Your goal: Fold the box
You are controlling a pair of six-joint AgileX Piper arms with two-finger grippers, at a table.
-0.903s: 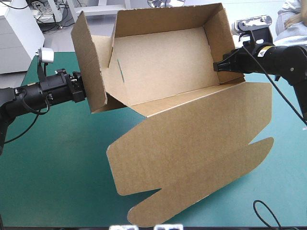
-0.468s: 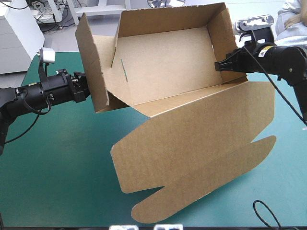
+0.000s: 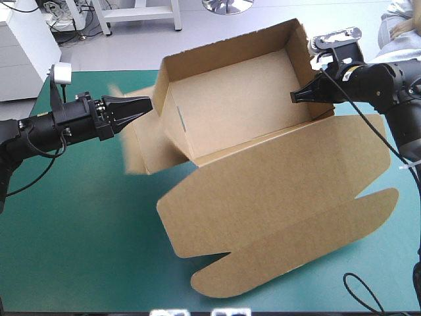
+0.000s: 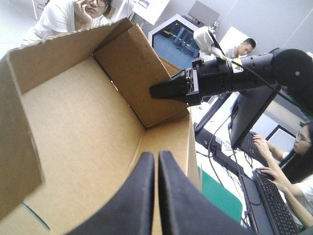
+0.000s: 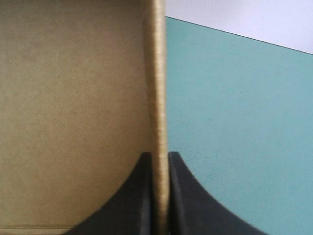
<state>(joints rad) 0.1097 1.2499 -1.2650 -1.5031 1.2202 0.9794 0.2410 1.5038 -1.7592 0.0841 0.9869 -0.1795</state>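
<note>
We're looking at two matte black arms, the left arm (image 3: 52, 128) and the right arm (image 3: 378, 82), both built of rounded, tubular segments. The left gripper (image 3: 148, 103) and right gripper (image 3: 295, 97) carry broad black fingers (image 4: 142, 196), fin-curved, tapering to a point.

No text, labels, brands or nos. readable from here; the box (image 3: 276, 197) shows just plain brown board.
</note>
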